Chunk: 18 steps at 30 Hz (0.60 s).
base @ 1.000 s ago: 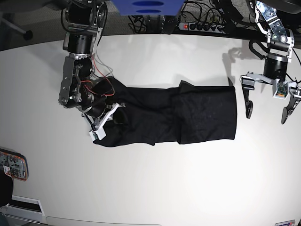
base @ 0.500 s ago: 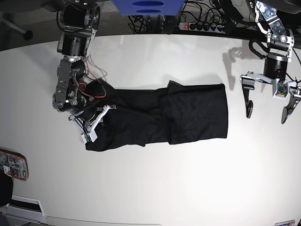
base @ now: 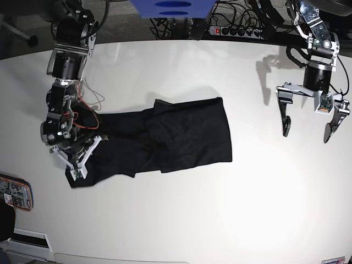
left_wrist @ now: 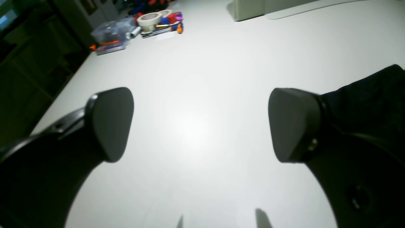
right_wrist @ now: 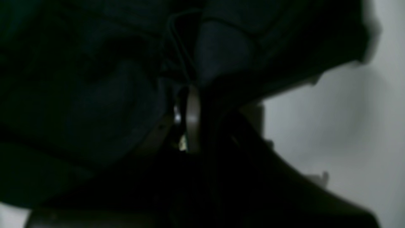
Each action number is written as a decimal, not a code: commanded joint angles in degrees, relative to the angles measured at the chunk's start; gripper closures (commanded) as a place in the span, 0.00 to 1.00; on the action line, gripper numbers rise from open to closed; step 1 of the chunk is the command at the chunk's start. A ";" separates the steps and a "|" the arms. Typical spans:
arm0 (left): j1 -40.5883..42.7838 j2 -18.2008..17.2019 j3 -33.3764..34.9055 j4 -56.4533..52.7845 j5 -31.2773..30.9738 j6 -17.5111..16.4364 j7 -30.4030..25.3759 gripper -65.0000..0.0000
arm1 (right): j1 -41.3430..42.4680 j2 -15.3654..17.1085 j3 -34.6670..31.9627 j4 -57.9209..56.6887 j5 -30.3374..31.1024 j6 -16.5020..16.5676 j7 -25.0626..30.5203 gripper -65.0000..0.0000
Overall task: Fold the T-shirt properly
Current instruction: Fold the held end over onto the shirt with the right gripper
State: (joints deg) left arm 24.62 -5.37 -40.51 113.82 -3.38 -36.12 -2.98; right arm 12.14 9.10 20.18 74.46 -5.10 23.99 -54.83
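Note:
The black T-shirt (base: 170, 140) lies bunched lengthwise across the white table (base: 181, 220), with folds near its middle. My right gripper (base: 82, 160) is at the cloth's left end in the base view, shut on the T-shirt. In the right wrist view dark cloth (right_wrist: 95, 79) fills most of the frame and is pinched at the closed gripper (right_wrist: 189, 104). My left gripper (base: 305, 125) hangs open above bare table, well to the right of the shirt. Its wide-apart fingers (left_wrist: 110, 123) hold nothing, and an edge of the T-shirt (left_wrist: 376, 91) shows behind the right one.
A power strip (base: 236, 30) and cables run along the table's back edge. An orange-cased device (base: 14, 193) and a white box (base: 27, 239) sit at the front left. A tape roll and small tools (left_wrist: 152, 19) lie at a far corner.
My right arm has dragged the T-shirt leftward and slightly toward the front in the base view, still shut on it. The left gripper has barely shifted and stays open.

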 commanded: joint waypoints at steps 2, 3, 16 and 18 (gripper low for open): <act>0.13 -0.48 -0.24 1.21 -1.06 0.38 -1.72 0.00 | 1.70 0.52 0.08 3.83 -3.91 -0.21 0.98 1.00; 0.21 -0.48 -0.24 1.21 -1.06 0.38 -1.72 0.00 | 1.79 0.52 0.08 6.03 -6.46 -0.21 0.98 1.00; 0.21 -0.22 -0.24 1.13 -1.06 0.38 -1.72 0.00 | 1.53 -10.64 -7.92 21.76 -26.06 -0.21 0.98 1.00; 0.21 -0.22 -0.24 1.13 -0.97 0.38 -1.72 0.00 | 0.21 -11.08 -9.33 22.29 -25.97 -0.21 0.98 1.00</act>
State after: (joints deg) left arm 24.77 -5.23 -40.56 113.89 -3.40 -36.07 -3.01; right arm 12.10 -1.93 11.03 95.94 -31.16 23.94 -54.11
